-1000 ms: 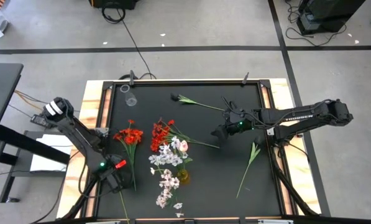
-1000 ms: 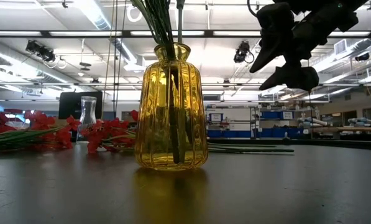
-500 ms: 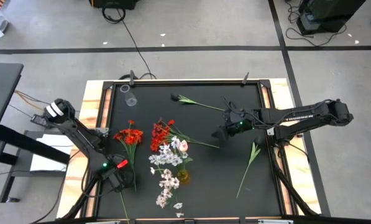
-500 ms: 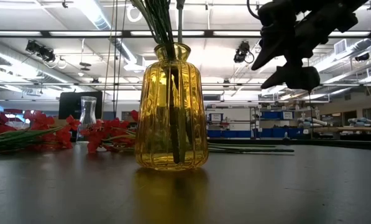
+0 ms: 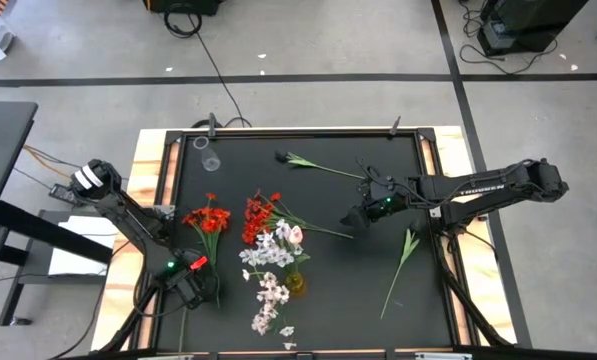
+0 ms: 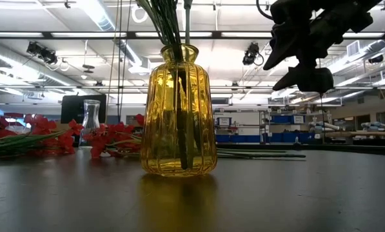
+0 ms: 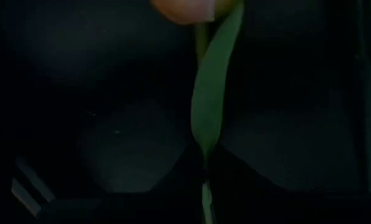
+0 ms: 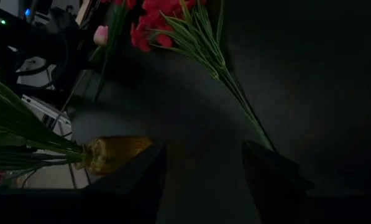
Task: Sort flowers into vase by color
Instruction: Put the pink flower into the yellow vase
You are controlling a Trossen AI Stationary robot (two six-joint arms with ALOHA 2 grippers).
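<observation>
The left gripper [image 5: 188,283] sits low at the table's [image 5: 428,300] near left corner, clamped on a tulip [image 7: 205,81] stem. Red flowers [image 5: 209,218] lie just beyond; white sprays [image 5: 268,252] stand in the yellow vase [image 6: 178,111]. The right gripper [image 5: 352,216] hovers mid-table, arm stretched leftward, fingers [image 8: 269,171] spread and empty.

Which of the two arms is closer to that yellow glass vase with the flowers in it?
Roughly even; the right looks slightly nearer. The right gripper hangs over the mat on one side of the yellow vase, farther back. The left gripper is low at the mat's front-left corner, on the other side.
</observation>
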